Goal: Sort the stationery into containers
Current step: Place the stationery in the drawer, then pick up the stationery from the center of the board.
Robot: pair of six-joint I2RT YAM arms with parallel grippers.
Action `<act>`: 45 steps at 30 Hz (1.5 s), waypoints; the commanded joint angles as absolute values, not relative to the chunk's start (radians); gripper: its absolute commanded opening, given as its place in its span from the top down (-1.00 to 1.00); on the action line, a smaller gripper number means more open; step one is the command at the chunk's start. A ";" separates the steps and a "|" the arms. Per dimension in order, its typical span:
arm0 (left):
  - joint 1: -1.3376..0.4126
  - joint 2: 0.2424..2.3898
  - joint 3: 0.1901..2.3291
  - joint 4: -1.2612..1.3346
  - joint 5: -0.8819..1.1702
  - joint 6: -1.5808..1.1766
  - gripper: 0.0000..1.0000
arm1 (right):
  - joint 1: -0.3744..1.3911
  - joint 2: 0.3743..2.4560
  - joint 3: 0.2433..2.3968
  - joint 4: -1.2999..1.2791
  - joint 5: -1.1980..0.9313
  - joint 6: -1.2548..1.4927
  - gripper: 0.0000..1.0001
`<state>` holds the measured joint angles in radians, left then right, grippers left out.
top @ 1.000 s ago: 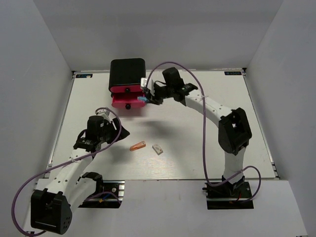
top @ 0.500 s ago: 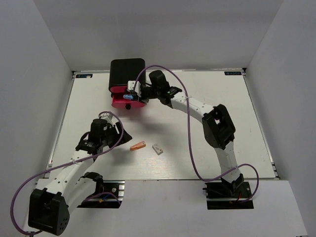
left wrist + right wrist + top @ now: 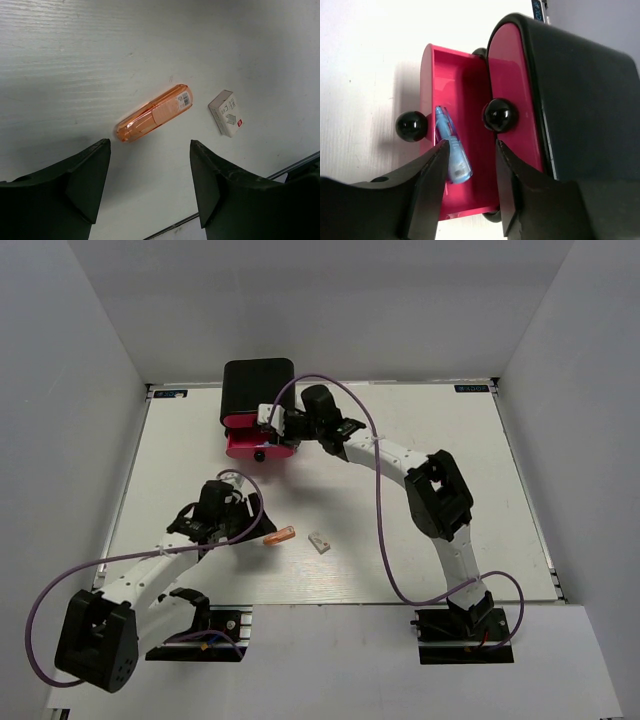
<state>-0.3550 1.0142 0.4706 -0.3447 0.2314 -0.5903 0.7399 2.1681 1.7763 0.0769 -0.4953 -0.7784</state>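
An orange piece [image 3: 155, 113] lies on the white table with a tiny whitish block [image 3: 228, 113] to its right; both show in the top view, the piece [image 3: 279, 536] and the block [image 3: 320, 541]. My left gripper [image 3: 149, 150] is open and empty, just short of the orange piece. The black box [image 3: 258, 380] stands at the back with one pink drawer [image 3: 462, 85] pulled out. A blue piece [image 3: 451, 150] lies in that drawer along its front wall. My right gripper [image 3: 472, 147] is open above the drawer, one finger beside the blue piece.
The drawer above [image 3: 512, 80] is closed, its black knob [image 3: 499, 115] just beyond my right gripper. The open drawer's knob [image 3: 411, 126] sticks out toward the table. Grey walls enclose the table on three sides. Purple cables loop over both arms.
My right gripper carried the blue piece left over the open drawer, and the piece now lies in it. My left arm swung right, toward the orange piece.
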 commanded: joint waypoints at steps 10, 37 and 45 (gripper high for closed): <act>-0.437 1.158 0.650 -0.321 0.251 -0.370 -0.54 | 0.680 1.881 1.537 0.204 -0.509 -0.669 0.25; -0.696 1.630 0.904 -0.555 -0.118 -0.201 -0.49 | 0.336 1.511 1.081 0.192 -0.578 -0.489 -0.25; -0.715 1.591 0.904 -0.546 -0.124 -0.264 0.66 | 0.314 1.459 1.008 0.190 -0.603 -0.483 -0.25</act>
<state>-0.7078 1.6161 0.9024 -0.5243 -0.1043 -0.2237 0.3241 1.5013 1.0321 0.1669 -0.5739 -0.5003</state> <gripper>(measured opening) 0.383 0.624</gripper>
